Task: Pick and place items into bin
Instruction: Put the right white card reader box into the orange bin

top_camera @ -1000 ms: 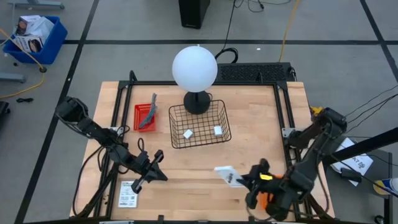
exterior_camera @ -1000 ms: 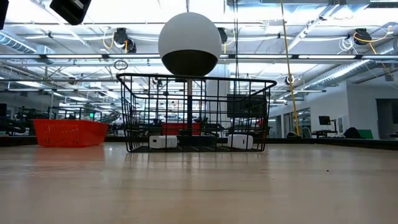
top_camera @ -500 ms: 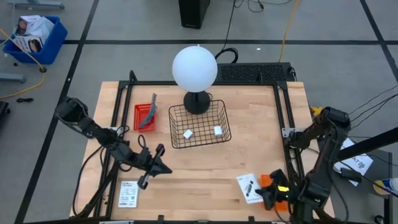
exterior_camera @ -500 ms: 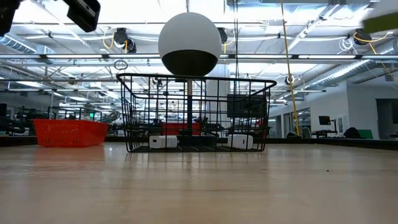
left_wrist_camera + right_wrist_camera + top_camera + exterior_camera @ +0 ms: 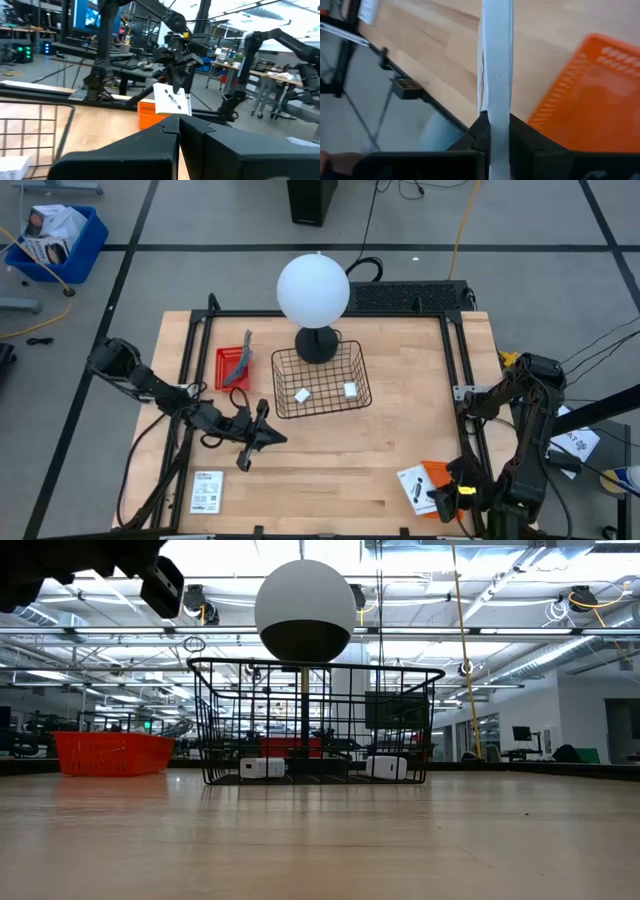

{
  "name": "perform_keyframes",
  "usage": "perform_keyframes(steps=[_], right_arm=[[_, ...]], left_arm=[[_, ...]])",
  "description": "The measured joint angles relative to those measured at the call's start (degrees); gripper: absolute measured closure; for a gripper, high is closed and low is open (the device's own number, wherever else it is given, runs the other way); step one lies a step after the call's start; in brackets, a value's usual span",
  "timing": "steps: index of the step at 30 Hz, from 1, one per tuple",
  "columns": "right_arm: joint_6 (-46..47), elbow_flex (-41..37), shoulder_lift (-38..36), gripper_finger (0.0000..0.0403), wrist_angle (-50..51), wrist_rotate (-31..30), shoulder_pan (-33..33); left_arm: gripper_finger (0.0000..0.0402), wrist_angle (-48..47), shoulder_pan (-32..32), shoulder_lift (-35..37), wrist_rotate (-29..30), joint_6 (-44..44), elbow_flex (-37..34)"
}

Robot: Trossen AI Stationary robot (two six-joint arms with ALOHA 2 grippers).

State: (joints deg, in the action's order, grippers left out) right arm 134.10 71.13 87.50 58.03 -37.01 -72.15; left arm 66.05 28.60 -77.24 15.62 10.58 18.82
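Note:
My right gripper (image 5: 432,498) is at the table's near right corner, shut on a white printed card (image 5: 412,485) that hangs above the small orange bin (image 5: 438,472). The left wrist view shows the card (image 5: 172,100) in front of the bin (image 5: 149,112). My left gripper (image 5: 262,430) hovers shut and empty just near and left of the black wire basket (image 5: 320,380). Two white blocks (image 5: 302,395) (image 5: 350,390) lie on the basket's floor. A second white card (image 5: 207,490) lies flat on the near left of the table. My right gripper pinches the card by one end (image 5: 173,90) between its two fingers, which slant down onto it from above. The right wrist view shows the card edge-on (image 5: 496,75), running straight out from the fingers. It hangs tilted below them, clear of the table, over the orange bin.
A white globe lamp (image 5: 313,290) stands on its black foot at the basket's far side. A red tray (image 5: 233,367) holding a grey tool (image 5: 240,360) sits left of the basket. Bare wood lies between the basket and the near edge.
My right gripper has carried the card toward the table's right and near edges and down, rolling its wrist, so the card now hangs over the orange bin. My left gripper has swung a little toward the right, closer to the wire basket, staying shut.

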Motion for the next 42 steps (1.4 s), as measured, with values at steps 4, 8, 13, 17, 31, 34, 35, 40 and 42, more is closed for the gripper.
perform_keyframes(steps=[4, 8, 13, 17, 31, 34, 35, 40, 42], right_arm=[[0.0, 0.0, 0.0, 0.0375, 3.3, 1.4, -2.9], [-0.3, 0.0, -1.0, 0.0375, 6.1, 3.9, -5.8], [0.4, 0.0, -1.2, 0.0375, 10.8, 10.0, -8.0], [0.2, 0.0, -1.2, 0.0375, 10.9, 10.1, -7.5], [-0.4, -5.2, -1.1, 0.0359, 3.3, 16.1, -5.1], [-1.5, -6.5, -1.1, 0.0351, 1.3, 16.3, -4.8], [-1.4, -6.6, -1.1, 0.0346, 1.3, 16.3, -4.8], [-1.6, -6.6, -2.4, 0.0315, 0.9, 15.7, -4.7], [-1.3, -6.6, -3.1, 0.0300, 2.1, 14.0, -4.7]], left_arm=[[0.0394, 0.0, -1.6, 0.0, -0.1, 0.1, 0.0], [0.0394, -0.4, -2.4, 0.0, -0.3, 0.4, 0.0], [0.0394, -0.4, -2.4, 0.0, -0.3, 3.2, 0.0], [0.0394, -0.8, -2.4, 0.0, -0.3, 6.4, 0.0], [0.0394, -1.2, -2.4, 0.0, -0.3, 9.0, 0.0], [0.0394, -1.3, -2.4, 0.0, -0.3, 9.0, 0.0], [0.0394, -1.3, -2.4, 0.0, -0.3, 9.0, 0.0], [0.0394, -1.5, -2.4, 0.0, -0.3, 9.0, 0.0], [0.0394, -1.5, -2.4, 0.0, -0.3, 8.6, 0.0]])
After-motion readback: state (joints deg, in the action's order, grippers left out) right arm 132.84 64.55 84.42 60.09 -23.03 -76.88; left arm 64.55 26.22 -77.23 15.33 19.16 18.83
